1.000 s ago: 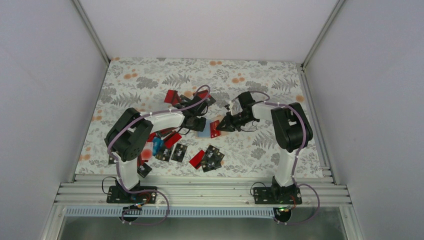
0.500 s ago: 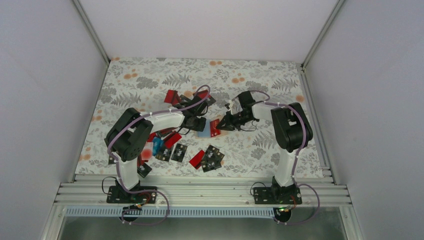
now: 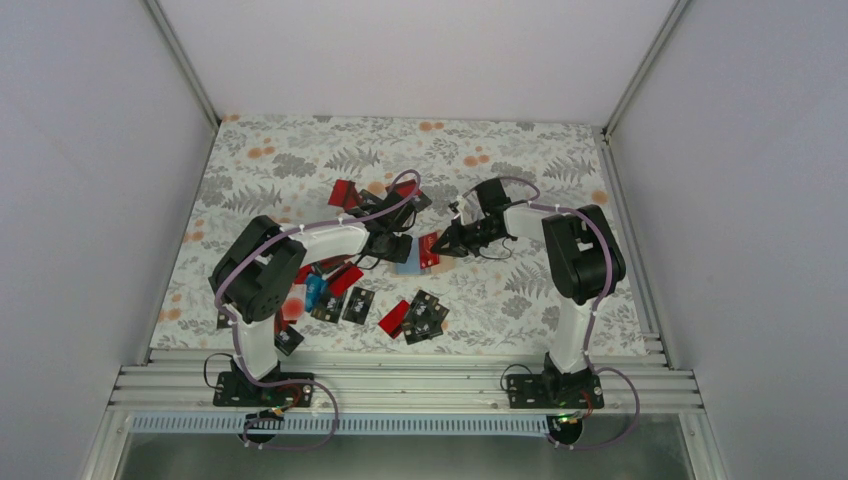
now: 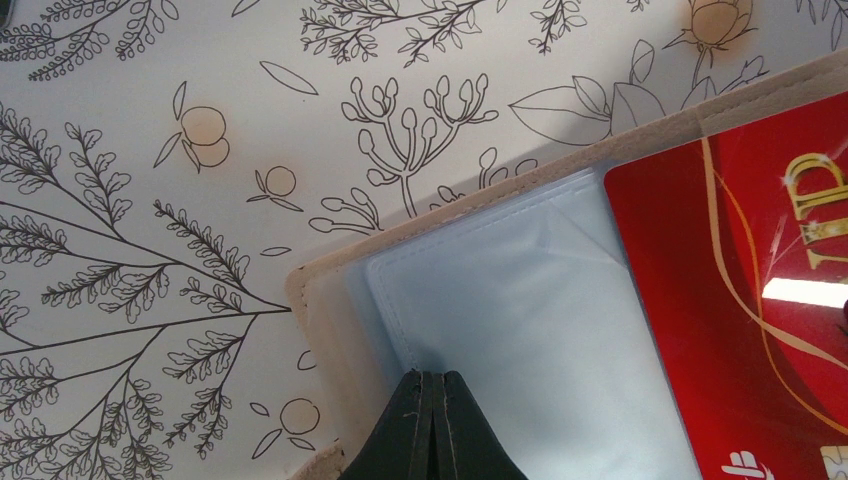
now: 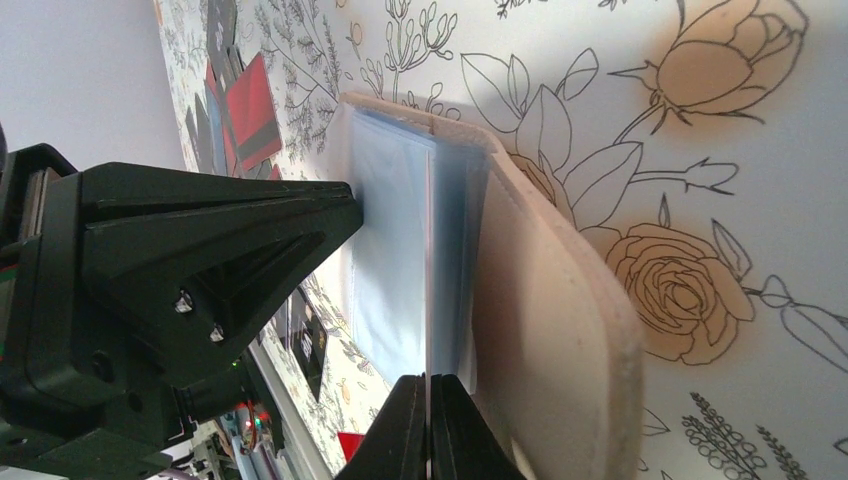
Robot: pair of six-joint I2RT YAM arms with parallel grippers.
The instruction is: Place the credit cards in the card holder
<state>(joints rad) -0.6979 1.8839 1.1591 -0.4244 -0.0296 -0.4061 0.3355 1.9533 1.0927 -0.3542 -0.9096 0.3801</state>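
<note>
The card holder lies open at mid-table, tan rim outside and grey-blue pockets inside. My left gripper is shut, and its tips press down on a pocket near the holder's left edge. My right gripper is shut on a red credit card, which it holds by the edge. In the left wrist view that card overlaps the holder's right part. From above, the red card sits between the two grippers. The right wrist view shows the holder's tan cover curling up beside the card.
Loose credit cards are scattered in front and to the left: black ones, red ones, a blue one. White walls enclose the flowered table on three sides.
My right gripper has moved slightly left and back with the red card, bringing it further over the holder. The left gripper has stayed on the pocket.
</note>
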